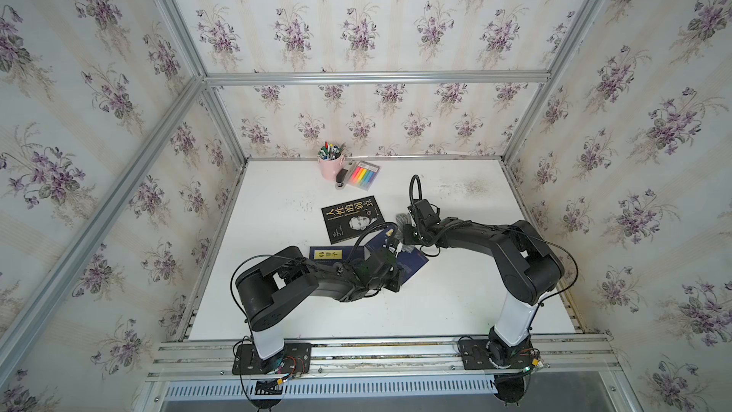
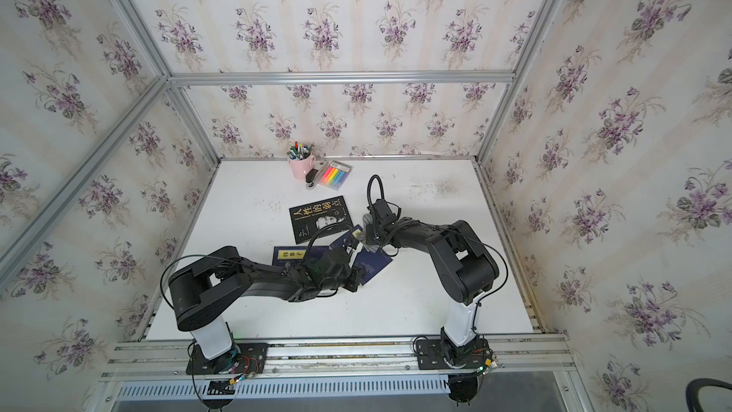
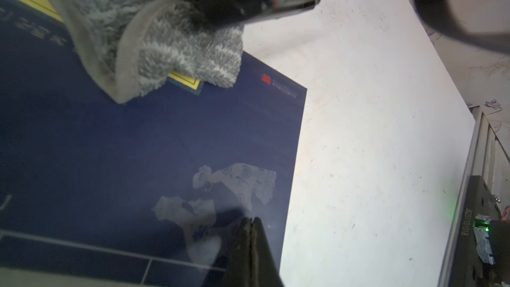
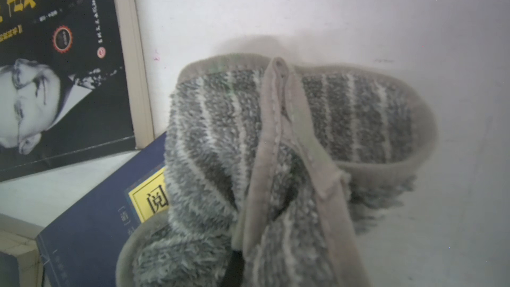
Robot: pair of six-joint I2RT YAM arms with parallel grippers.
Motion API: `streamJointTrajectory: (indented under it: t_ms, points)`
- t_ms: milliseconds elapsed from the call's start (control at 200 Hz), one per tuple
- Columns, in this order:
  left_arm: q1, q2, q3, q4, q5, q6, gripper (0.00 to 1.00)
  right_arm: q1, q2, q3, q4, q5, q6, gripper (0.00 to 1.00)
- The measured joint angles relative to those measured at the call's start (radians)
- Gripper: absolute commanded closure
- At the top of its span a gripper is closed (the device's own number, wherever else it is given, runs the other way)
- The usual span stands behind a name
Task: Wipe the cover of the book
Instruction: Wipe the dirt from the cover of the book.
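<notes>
right gripper [image 3: 204, 15]: clenched on grey striped cloth [image 4: 220, 139] | cloth: draped over far end of tilted navy book [image 3: 110, 147], hiding most of its yellow title label [image 3: 187, 82] (rest trails onto white table [image 1: 455, 303]) | left gripper [image 3: 251, 233]: jaws pressed together, empty, over the cover's near end | book: mid-table, just near of black book [image 1: 352, 217]

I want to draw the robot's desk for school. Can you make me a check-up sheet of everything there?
Surface: white table, scuffed and speckled.
Job's things: grey striped cloth partly on tilted blue book.
Clutter: black book, second blue book, pink pen cup, coloured marker pack.
End effectors: left end effector shut, tip on the blue book; right end effector shut on the cloth.
Cables: black cable loops above both arms.
Surroundings: floral wallpaper, metal frame.
</notes>
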Motion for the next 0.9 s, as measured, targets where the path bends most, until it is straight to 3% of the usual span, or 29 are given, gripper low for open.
streamJointTrajectory:
  t_ms: [155, 345, 510, 899]
  points:
    - [0.002, 0.0, 0.012, -0.016, 0.004, 0.0, 1.0, -0.001, -0.034, -0.042, 0.016, 0.001, 0.0, 1.0]
    - [0.003, 0.005, 0.014, -0.019, 0.005, -0.001, 1.0, 0.0, -0.18, -0.135, -0.067, 0.009, 0.0, 1.0]
    - [0.007, 0.007, 0.0, -0.007, 0.012, -0.008, 1.0, 0.008, -0.264, -0.114, -0.11, -0.02, -0.016, 1.0]
    - [0.034, -0.003, -0.05, 0.084, 0.065, -0.048, 1.0, 0.054, -0.094, -0.036, -0.045, -0.129, -0.015, 1.0]
